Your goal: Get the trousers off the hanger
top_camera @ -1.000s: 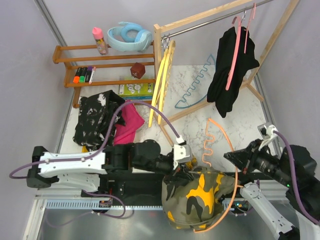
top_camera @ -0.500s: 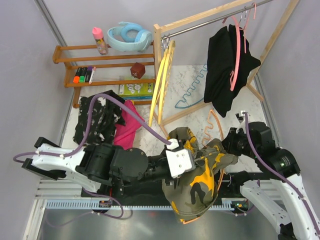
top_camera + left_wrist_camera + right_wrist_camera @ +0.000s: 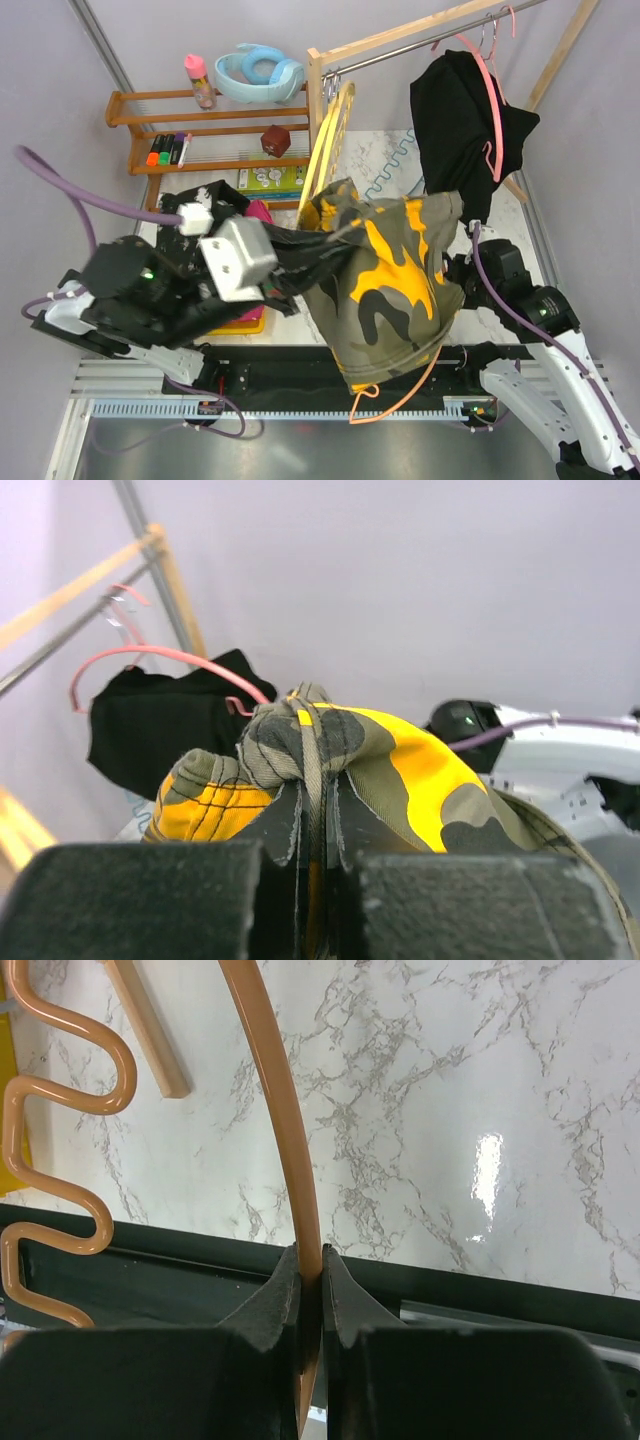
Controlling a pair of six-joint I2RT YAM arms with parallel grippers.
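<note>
Two tight pinches are seen: camouflage trousers in the left gripper should be drawn steadily off the orange hanger clamped by the right gripper.

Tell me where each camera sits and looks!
Top external: above, behind the arms, looking down on left arm, right arm, camouflage trousers.
Left wrist: on left arm, facing sideways; its jaws shut on the trousers, black garment beyond.
Right wrist: on right arm, facing down at table; its jaws shut on orange hanger.
Top and left wrist share the trousers.
</note>
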